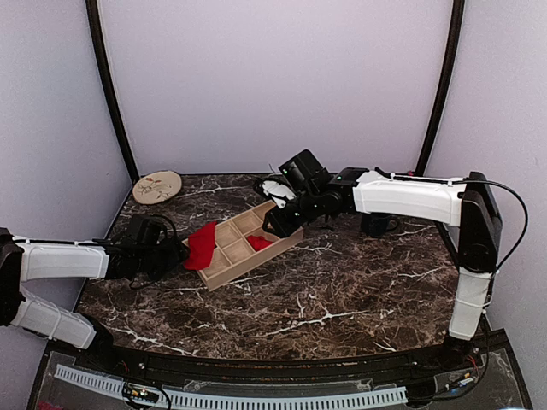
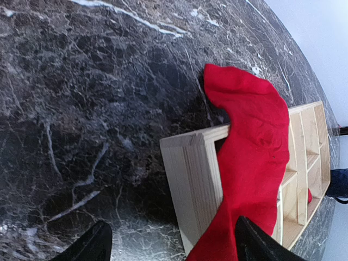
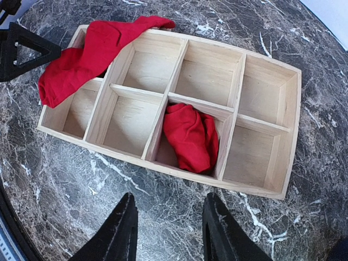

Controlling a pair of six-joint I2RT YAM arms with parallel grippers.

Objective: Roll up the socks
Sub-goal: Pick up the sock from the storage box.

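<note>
Left pincer [image 2: 173, 244] apart, empty, beside tray [image 2: 190, 174]; loose red sock [image 2: 250, 147] hangs over its end wall. Right wrist: right pincer [image 3: 169, 234] apart, empty, above bunched sock [image 3: 189, 136] in an inner compartment. Top: tray on worktop [image 1: 342, 299]; one sock looks done, next grasp loose red sock, roll it

We are finding the marble tabletop [image 1: 342, 290] lying bare in front of the wooden tray [image 3: 258, 100], a wide way in. A draped sock [image 1: 202, 243] is covering the tray's left end and a balled sock [image 3: 190, 136] is filling one inner cell; the others are standing open. The right gripper [image 3: 171, 228] is hanging over its far right end, the left gripper [image 1: 175, 248] crowding its left.
</note>
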